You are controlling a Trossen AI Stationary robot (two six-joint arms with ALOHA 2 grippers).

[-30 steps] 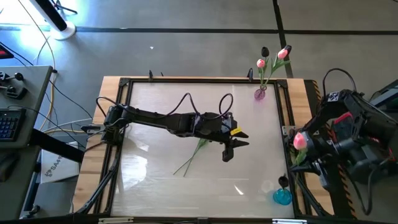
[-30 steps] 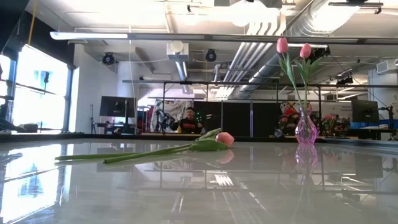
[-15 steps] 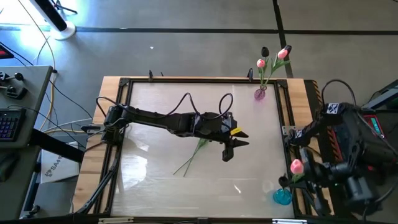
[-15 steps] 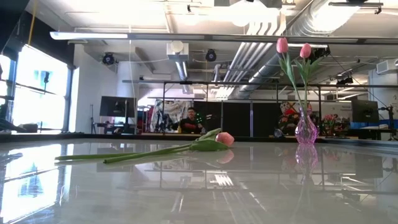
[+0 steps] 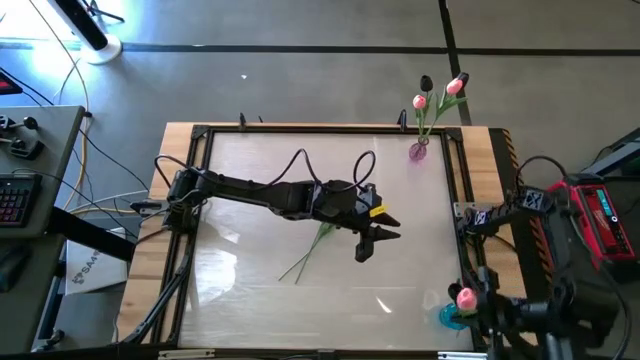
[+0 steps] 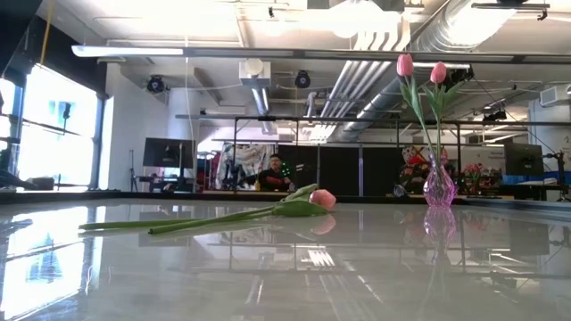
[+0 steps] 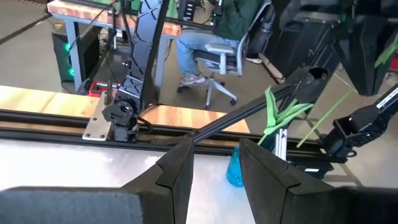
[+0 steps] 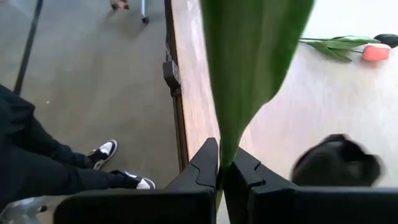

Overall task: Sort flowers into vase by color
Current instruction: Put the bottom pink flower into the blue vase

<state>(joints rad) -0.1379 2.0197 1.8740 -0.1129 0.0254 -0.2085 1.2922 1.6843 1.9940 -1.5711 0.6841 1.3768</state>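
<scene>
Nearest the table's front right corner, the right gripper (image 8: pixel 221 171) hung over the blue vase (image 5: pixel 453 317), jaws pinched on a pink tulip (image 5: pixel 464 297) by its green leaf (image 8: pixel 249 68). Further in, toward the table (image 5: pixel 250 290) centre, the left gripper (image 5: pixel 368 236) hovered with jaws spread, holding nothing; another pink tulip (image 6: pixel 322 198) lay flat on the table under it, stem (image 5: pixel 305 258) running toward the front. Farthest from the blue vase, at the back right corner, the pink vase (image 5: pixel 418 151) held two pink tulips (image 6: pixel 406 64) and two dark ones (image 5: pixel 426 83).
</scene>
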